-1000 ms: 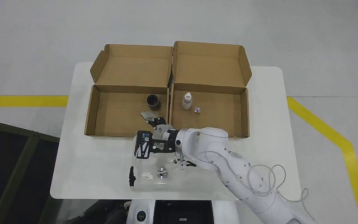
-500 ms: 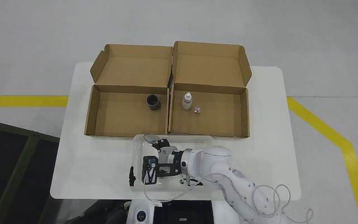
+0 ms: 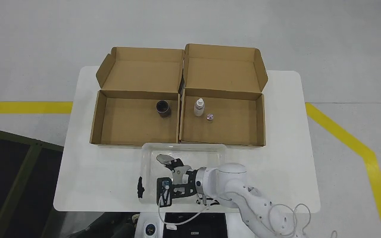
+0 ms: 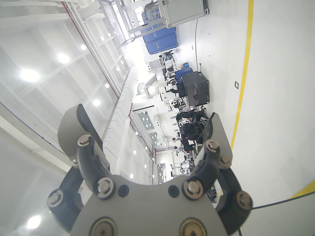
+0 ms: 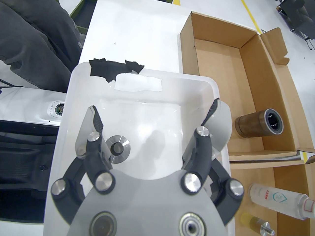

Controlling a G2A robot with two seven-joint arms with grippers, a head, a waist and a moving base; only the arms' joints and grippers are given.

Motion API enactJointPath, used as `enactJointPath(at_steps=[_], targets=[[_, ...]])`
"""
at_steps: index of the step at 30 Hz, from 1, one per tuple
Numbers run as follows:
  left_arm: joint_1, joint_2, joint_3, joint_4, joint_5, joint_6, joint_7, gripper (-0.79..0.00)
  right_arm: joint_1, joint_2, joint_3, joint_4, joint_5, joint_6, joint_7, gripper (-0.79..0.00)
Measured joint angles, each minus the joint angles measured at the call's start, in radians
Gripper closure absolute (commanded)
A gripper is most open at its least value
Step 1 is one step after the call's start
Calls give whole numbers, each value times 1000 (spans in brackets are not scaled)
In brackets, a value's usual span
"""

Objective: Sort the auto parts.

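Pick-up step, I reckon: my right gripper, spread wide & empty, hangs over the white plastic tray w/ the round silver metal flanged part beside one finger, so next I'd centre, lower, pinch.

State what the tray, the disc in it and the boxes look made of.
Tray: likely plastic, glossy translucent white walls. Disc: seemingly metal, bright silvery sheen, dark centre hole. Boxes: corrugated cardboard, matte brown, folded flaps.

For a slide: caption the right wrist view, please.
Open right pincer over a white plastic bin holding a round silver metal disc, beside a brown cardboard box containing a dark cylindrical bearing.
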Motion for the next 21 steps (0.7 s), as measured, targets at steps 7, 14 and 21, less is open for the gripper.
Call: enactJointPath(at_steps=[7,14,21], targets=[[0,0,0,0,0,0,0,-785,-1,9,0,31,-8,-24,7,-705],[0,0,0,0,0,0,0,-785,7,15,-5,56,-12,-42,14,-702],[0,0,0,0,0,0,0,-785,24,17,-10,111,-5,-45,21,-683]])
